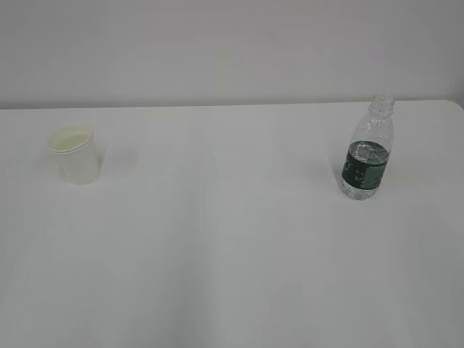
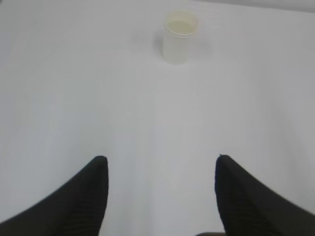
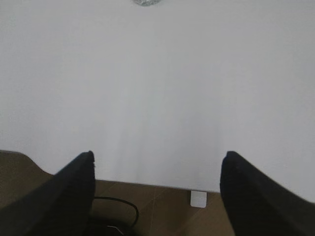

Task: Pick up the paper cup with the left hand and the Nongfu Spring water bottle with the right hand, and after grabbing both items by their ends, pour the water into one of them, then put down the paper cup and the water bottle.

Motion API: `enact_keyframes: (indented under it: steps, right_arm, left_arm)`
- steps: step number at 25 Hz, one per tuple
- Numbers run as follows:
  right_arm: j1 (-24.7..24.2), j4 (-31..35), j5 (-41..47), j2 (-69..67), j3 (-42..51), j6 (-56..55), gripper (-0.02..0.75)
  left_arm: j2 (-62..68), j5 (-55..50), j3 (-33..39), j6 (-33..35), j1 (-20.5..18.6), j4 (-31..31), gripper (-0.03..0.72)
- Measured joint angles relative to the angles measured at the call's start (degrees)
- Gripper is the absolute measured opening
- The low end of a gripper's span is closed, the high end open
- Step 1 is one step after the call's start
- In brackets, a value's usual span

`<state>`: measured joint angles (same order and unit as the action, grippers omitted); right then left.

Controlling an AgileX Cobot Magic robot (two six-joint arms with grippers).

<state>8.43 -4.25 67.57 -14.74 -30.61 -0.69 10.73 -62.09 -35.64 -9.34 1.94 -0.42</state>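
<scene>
The white paper cup [image 1: 75, 153] stands upright at the far left of the white table [image 1: 232, 246]; the left wrist view shows the paper cup [image 2: 180, 37] well ahead of my left gripper [image 2: 161, 160], which is open and holds nothing. The Nongfu Spring water bottle [image 1: 368, 148] stands upright and capless on the right, with water in its lower body. In the right wrist view only the bottle's base [image 3: 145, 2] shows at the top edge, far from my right gripper [image 3: 157, 156], which is open with nothing in it. Neither arm appears in the exterior view.
The table's near edge [image 3: 147, 183] lies under my right gripper, with brown floor, a black cable [image 3: 120, 209] and a small white tag [image 3: 198, 198] below it. A plain white wall [image 1: 232, 51] stands behind the table.
</scene>
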Motion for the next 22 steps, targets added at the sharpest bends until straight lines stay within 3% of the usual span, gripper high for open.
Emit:
enact_keyframes:
  steps: [10,22]
  right_arm:
    - [0.00,0.00,-1.85,9.24,2.27,0.69,0.591]
    - [0.00,-0.03,-1.97,10.82,2.27,0.69,0.589]
  left_arm:
    - [-8.56,1.59,3.29,1.90,0.00,0.00,0.470]
    - [-8.80,-0.38,5.33,5.22,0.00,-3.18,0.461]
